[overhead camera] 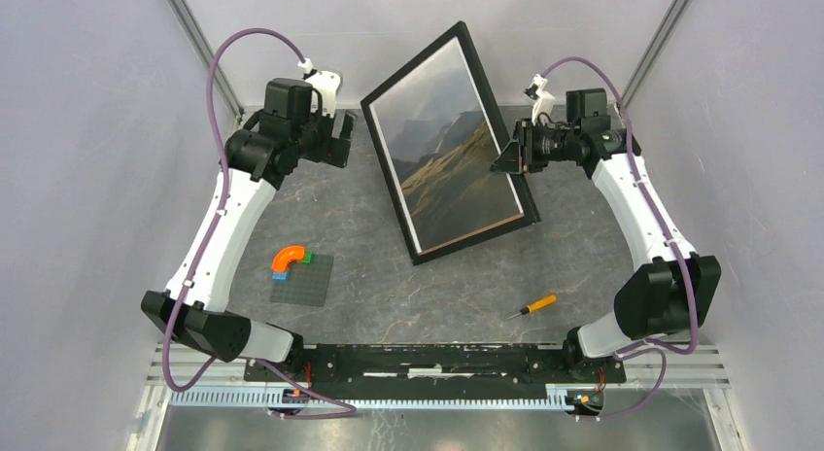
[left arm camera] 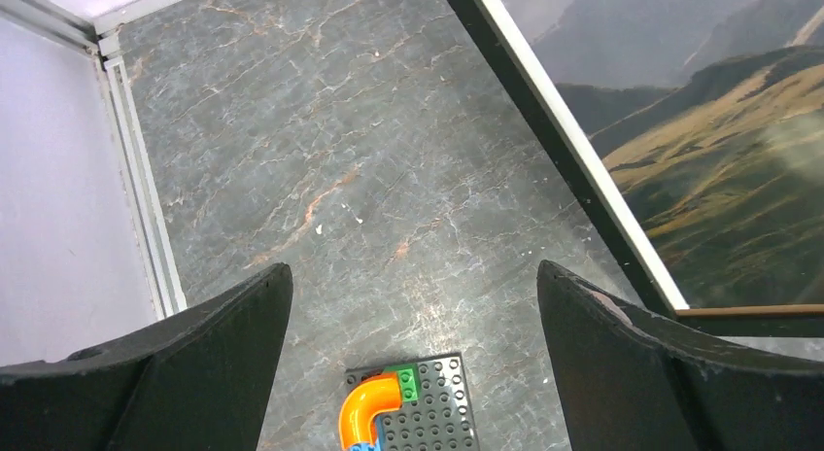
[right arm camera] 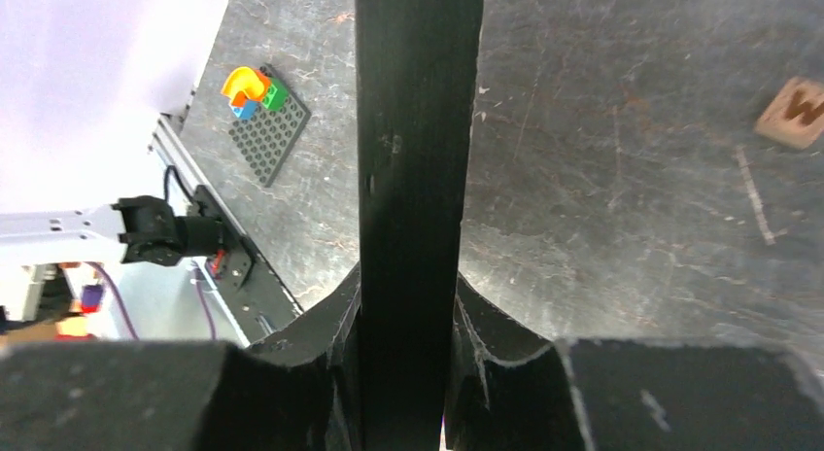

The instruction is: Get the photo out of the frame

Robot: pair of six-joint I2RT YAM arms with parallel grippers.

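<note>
**Right gripper (overhead camera: 512,156) props the frame (overhead camera: 476,240); photo (overhead camera: 447,150) not yet out**

At upper centre of the top view, the right claw pinches the frame's right edge and holds it tilted, probably to reach its back. The photo sits inside. At upper left, the left gripper (left arm camera: 413,295) hangs spread wide, holding nothing.

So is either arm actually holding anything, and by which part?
Yes. The right gripper is shut on the frame, pinching one long side edge. The left gripper is open and holds nothing.
</note>
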